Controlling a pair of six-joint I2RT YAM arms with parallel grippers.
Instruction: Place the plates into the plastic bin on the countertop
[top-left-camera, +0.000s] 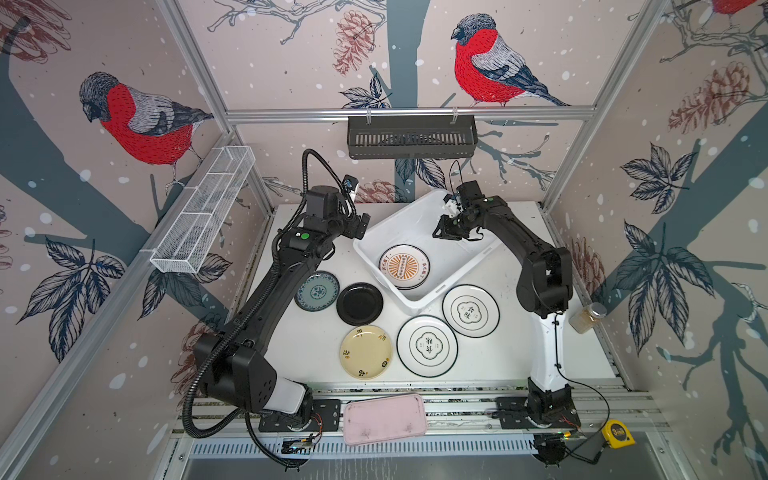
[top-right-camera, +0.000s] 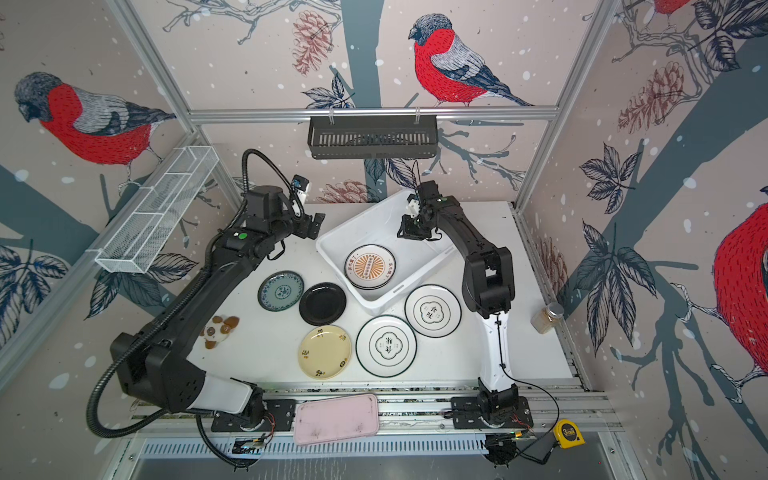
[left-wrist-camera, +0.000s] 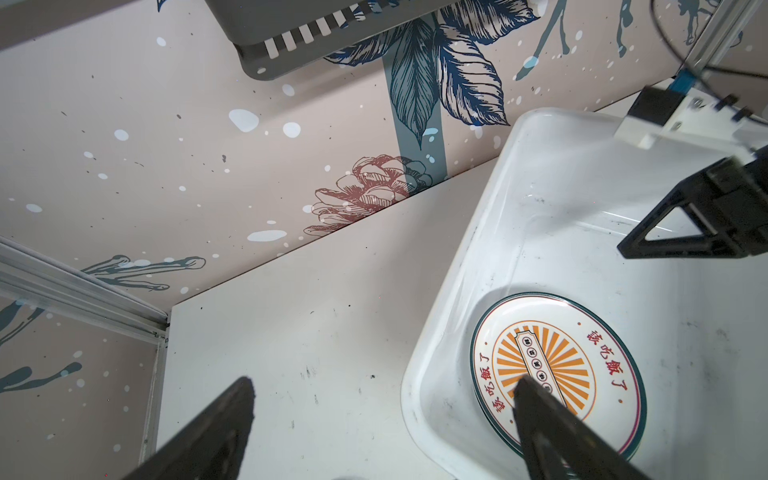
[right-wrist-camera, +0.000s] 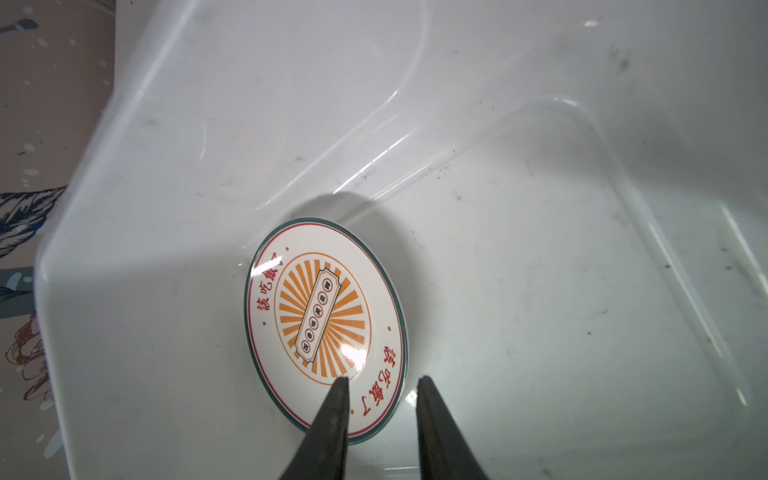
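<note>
The white plastic bin (top-left-camera: 399, 220) (top-right-camera: 353, 224) stands slantwise at the back of the countertop (top-left-camera: 519, 332). Inside it an orange sunburst plate (top-left-camera: 404, 266) (top-right-camera: 369, 266) (left-wrist-camera: 557, 365) (right-wrist-camera: 328, 324) lies on another plate whose edge shows beneath. On the countertop lie a teal plate (top-left-camera: 316, 291), a black plate (top-left-camera: 360, 304), a pale yellow plate (top-left-camera: 365, 352) and two black-rimmed white plates (top-left-camera: 427, 345) (top-left-camera: 470, 310). My right gripper (top-left-camera: 440, 232) (right-wrist-camera: 382, 379) hovers over the bin, jaws slightly apart and empty. My left gripper (top-left-camera: 359, 226) (left-wrist-camera: 384, 380) stands wide open beside the bin's left rim.
A black slotted basket (top-left-camera: 411, 137) hangs on the back wall and a white wire shelf (top-left-camera: 203, 208) on the left wall. A pink tray (top-left-camera: 384, 419) lies on the front rails. A jar (top-left-camera: 588, 318) stands at the right edge, near a yellow tape measure (top-left-camera: 618, 433).
</note>
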